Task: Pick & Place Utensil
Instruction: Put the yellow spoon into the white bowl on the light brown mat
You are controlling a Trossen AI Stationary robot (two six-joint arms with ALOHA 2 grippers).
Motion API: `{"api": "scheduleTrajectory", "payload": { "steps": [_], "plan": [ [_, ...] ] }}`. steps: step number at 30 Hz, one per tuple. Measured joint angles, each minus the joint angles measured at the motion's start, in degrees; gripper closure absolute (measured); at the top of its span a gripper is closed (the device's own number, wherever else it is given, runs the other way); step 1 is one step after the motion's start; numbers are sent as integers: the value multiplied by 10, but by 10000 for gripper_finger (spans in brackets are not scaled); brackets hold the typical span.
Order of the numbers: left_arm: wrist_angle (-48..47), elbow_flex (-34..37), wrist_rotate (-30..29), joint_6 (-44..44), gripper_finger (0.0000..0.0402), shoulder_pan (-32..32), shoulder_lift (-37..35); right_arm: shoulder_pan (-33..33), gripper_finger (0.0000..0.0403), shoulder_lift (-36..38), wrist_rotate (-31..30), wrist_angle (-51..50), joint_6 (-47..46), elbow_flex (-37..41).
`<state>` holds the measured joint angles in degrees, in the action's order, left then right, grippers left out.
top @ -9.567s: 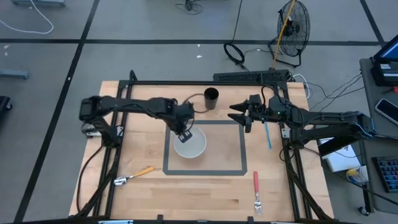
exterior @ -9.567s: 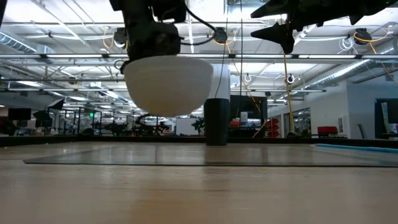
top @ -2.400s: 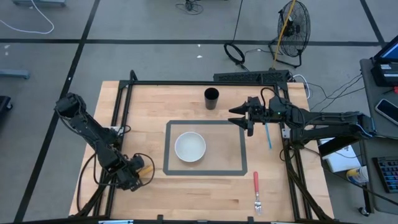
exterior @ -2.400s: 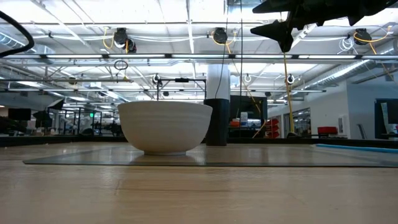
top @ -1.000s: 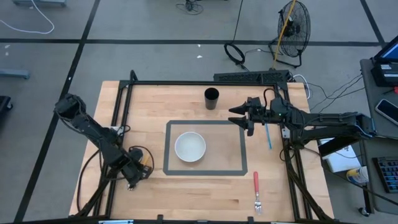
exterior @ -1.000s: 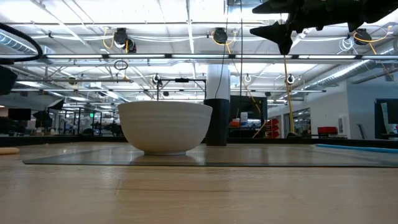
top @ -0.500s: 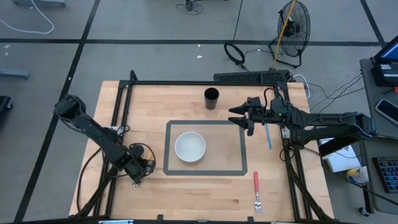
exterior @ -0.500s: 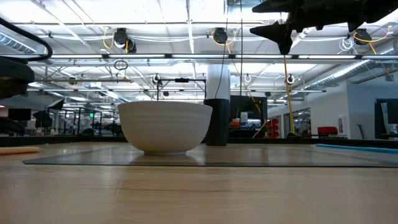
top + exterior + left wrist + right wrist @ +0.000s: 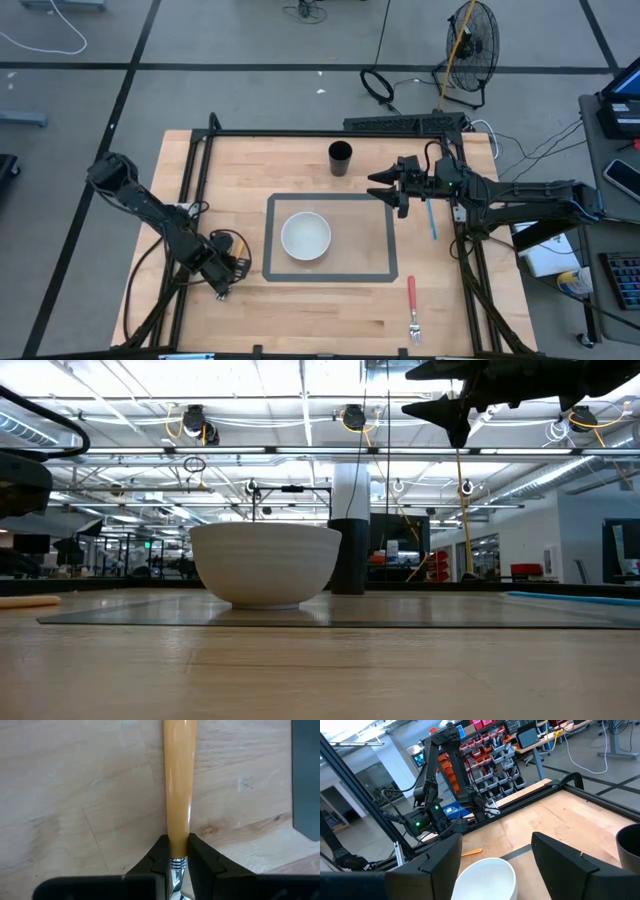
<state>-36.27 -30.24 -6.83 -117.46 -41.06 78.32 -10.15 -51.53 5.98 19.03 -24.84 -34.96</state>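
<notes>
Bright even overhead lighting, soft shadows, glare streak on glossy handle (image 9: 178, 795)

Between the matt black fingers (image 9: 202, 857) of the left end effector (image 9: 177, 854) sits a glossy orange handle (image 9: 177, 780) that looks like plastic, meeting a ribbed, shiny metal neck (image 9: 176, 864) at the fingertips. Under it the desk (image 9: 75, 795) is pale wood, smooth, with fine grain and faint scratches. Beyond the right end effector (image 9: 495, 852) a white bowl (image 9: 485, 879) looks smooth and softly glazed.
</notes>
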Motion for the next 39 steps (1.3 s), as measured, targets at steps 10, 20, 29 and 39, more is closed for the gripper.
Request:
{"api": "scheduleTrajectory", "payload": {
  "steps": [10, 20, 29, 39],
  "plan": [
    [-61, -22, -12, 6, 361, -1, 4, 0, 165, 0, 0, 0, 1, 0],
    [-174, -60, -108, 8, 399, 8, 8, 0, 165, 0, -1, -1, 2, 0],
    [-169, -64, -113, 24, 400, 19, 5, 0, 165, 0, -2, -1, -4, 0],
    [-160, -64, -80, 101, 291, 47, 5, 0, 165, 0, -2, 0, -7, 0]
  ]
}}
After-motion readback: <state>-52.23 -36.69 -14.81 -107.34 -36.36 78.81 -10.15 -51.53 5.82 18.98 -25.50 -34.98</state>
